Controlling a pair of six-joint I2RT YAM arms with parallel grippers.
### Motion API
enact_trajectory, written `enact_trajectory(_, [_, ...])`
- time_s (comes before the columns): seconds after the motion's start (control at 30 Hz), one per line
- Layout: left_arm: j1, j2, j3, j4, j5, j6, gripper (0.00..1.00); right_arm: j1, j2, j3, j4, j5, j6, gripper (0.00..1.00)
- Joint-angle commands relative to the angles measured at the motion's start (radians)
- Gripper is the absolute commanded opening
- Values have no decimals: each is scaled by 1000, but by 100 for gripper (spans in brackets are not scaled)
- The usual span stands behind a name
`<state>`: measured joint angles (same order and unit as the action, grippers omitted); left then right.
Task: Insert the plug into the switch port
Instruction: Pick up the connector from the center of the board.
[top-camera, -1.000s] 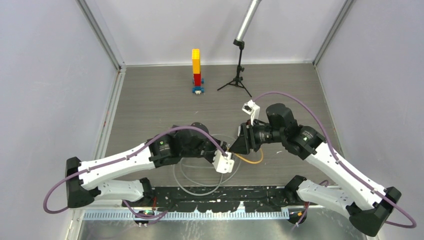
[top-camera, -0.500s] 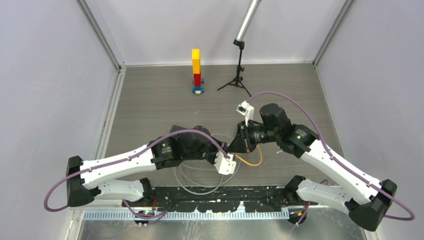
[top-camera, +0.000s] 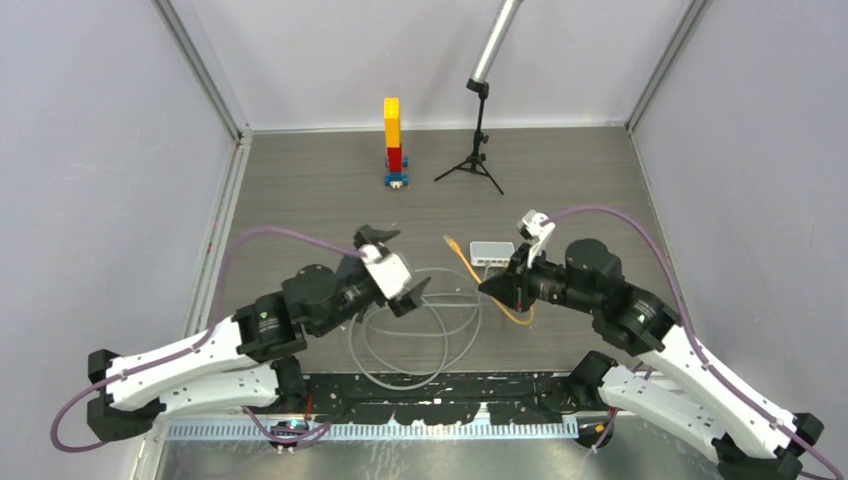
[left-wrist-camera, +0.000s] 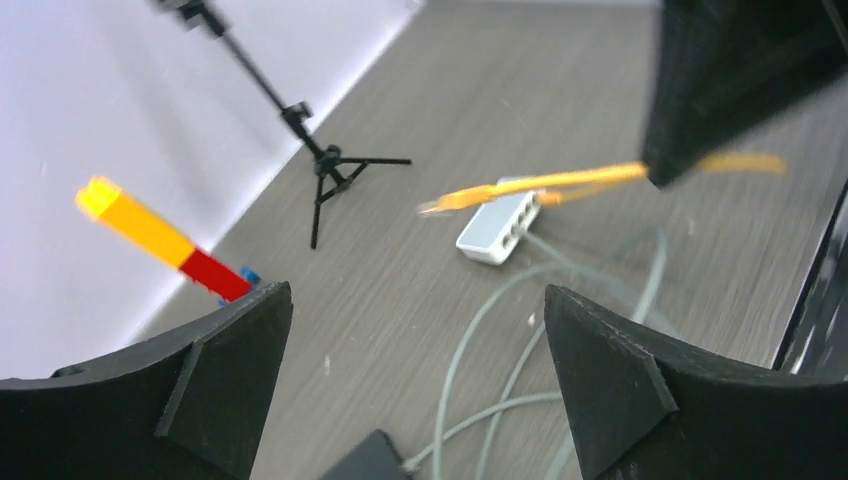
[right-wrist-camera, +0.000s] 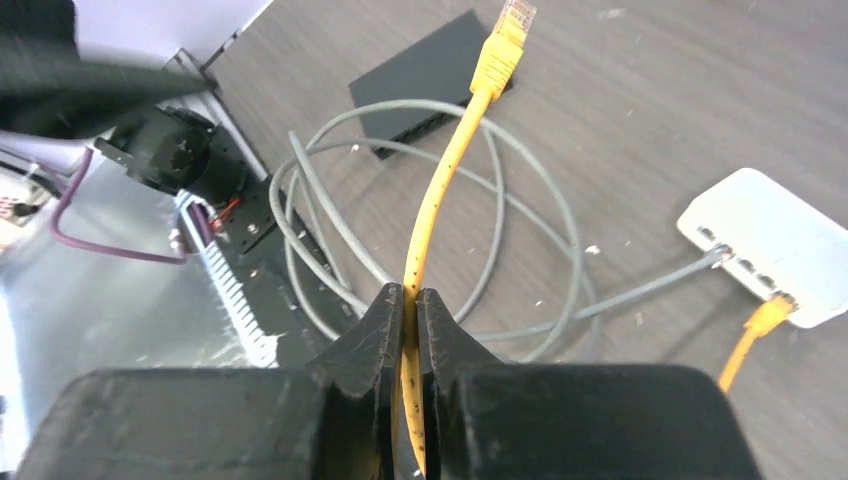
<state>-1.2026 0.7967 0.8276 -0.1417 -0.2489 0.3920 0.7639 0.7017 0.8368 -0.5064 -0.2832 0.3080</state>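
- Yellow Ethernet cable (right-wrist-camera: 440, 200): light, limp; pinched well behind its plug (right-wrist-camera: 505, 35) by the closed right pincer (right-wrist-camera: 410, 300).
- Hold nearer the plug judged steadier.
- Left pincer (left-wrist-camera: 415, 300): spread wide, empty.

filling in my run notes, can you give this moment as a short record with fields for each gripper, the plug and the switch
left gripper: open, holding nothing, apart from the switch
right gripper: shut on the yellow cable, some way behind its plug
plug: in the air beside the switch, not inserted
white switch: flat on the table, ports on its near side
grey cable: looped on the table, one end at the switch
insertion: not yet done
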Motion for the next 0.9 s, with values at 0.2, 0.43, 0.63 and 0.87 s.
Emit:
enact_trajectory(0.2, [1, -141, -84, 296, -274, -820, 96, 2, -268, -222, 492, 60, -315, 0])
enact_trajectory(0.43, [0, -66, -82, 528, -142, -906, 88, 3, -315, -274, 661, 21, -474, 0])
enact_trajectory(0.63, [0, 103, -139, 917, 55, -813, 92, 2, -309, -276, 722, -44, -512, 0])
enact_trajectory(0.87, [1, 234, -98, 983, 86, -756, 91, 3, -374, -263, 701, -97, -518, 0])
